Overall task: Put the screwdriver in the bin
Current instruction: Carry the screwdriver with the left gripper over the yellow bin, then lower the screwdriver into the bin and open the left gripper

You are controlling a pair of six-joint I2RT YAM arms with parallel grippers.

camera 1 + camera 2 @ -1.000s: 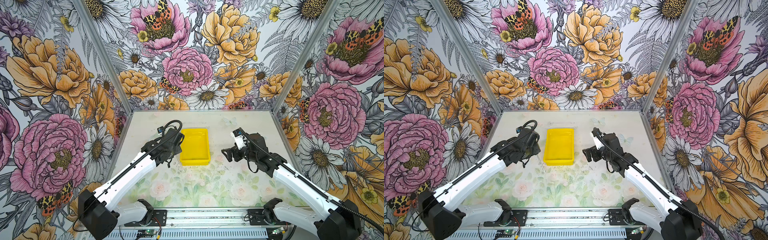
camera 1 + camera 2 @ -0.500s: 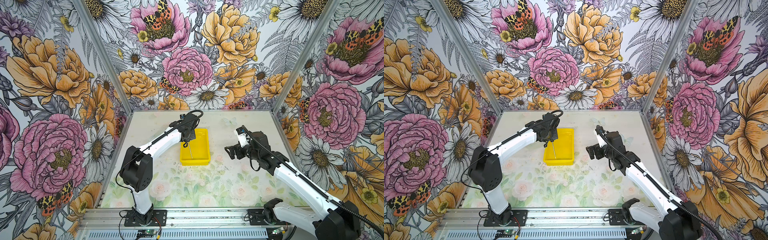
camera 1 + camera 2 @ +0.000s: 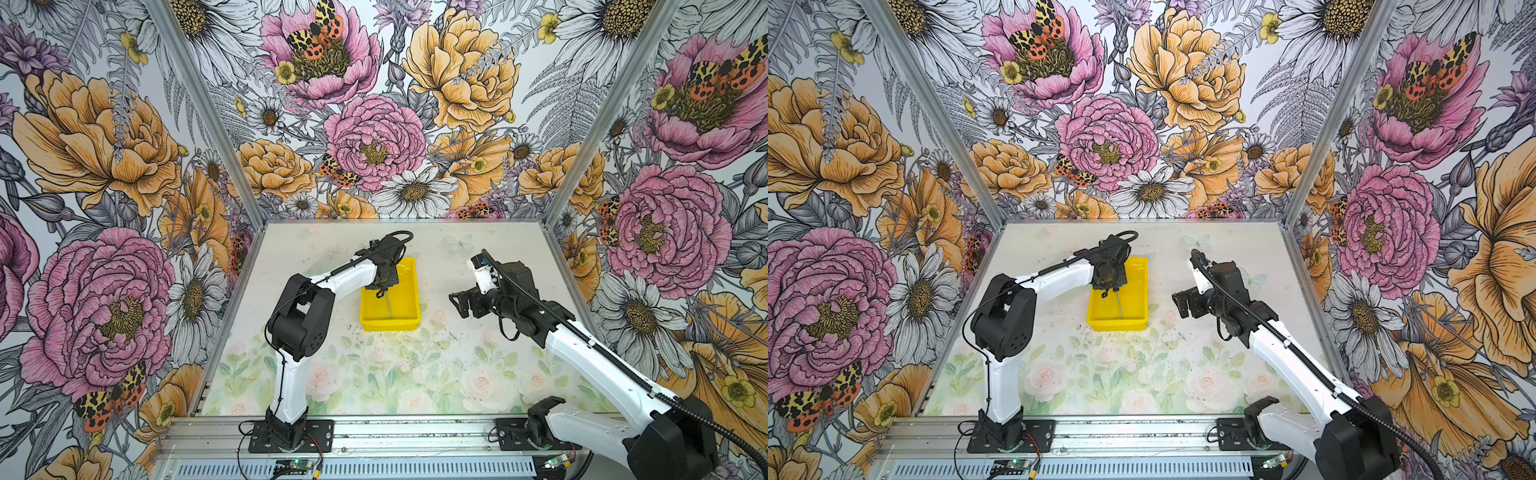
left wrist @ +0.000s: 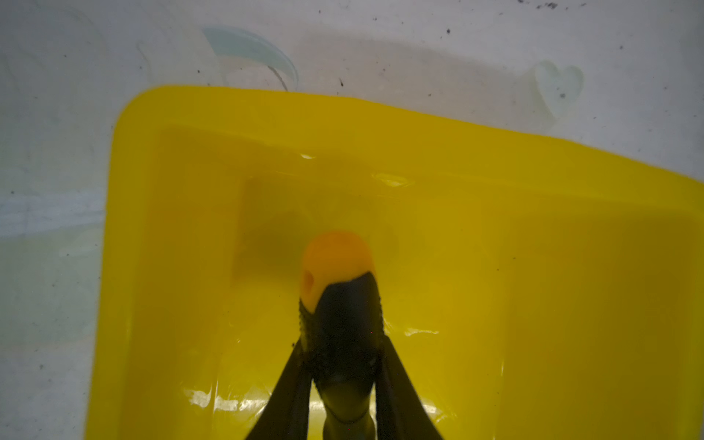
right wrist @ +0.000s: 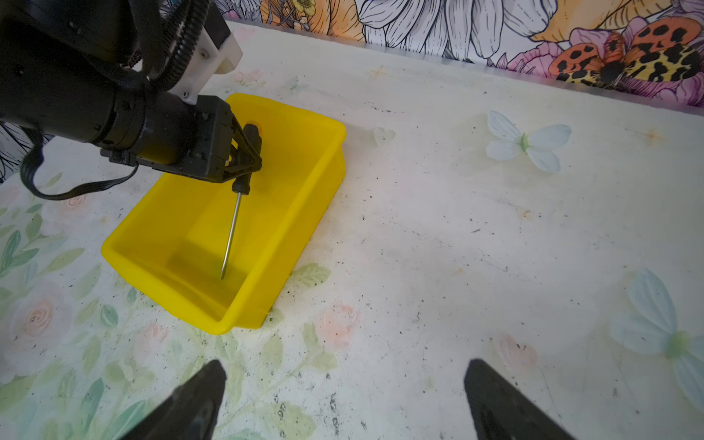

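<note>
- Since the frame a second earlier, the left arm has swung in from beside the bin's left wall and now reaches over the bin. The right arm has hardly shifted.
- The small black-handled screwdriver with a yellow butt and thin silver shaft (image 5: 232, 228) hangs over the inside of the shallow rectangular bright yellow plastic bin (image 5: 297, 213), and both top views show it there (image 3: 388, 305) (image 3: 1119, 305).
- The left pincer (image 5: 247, 160) is pressed together on the black handle, which the left wrist view shows pinched between the two fingers (image 4: 293, 384), with the yellow butt sticking out beyond them.
- The shaft points steeply down toward the bin's near end. The tip is low inside the bin, but I cannot tell whether it touches the floor.
- The right pincer (image 5: 344, 367) is spread and empty, well to the right of the bin above the floral tabletop (image 5: 457, 228).
- Judged step: carrying is over and the release is in hand; the tool is inside the bin's outline but not yet let go.
- The next move probably calls for spreading the left fingers so the tool drops and tips over within the walls. The arm would then lift straight up, clear of the rim.
- The tool is slightly shorter than the bin, so it should lie flat along the bin's length.
</note>
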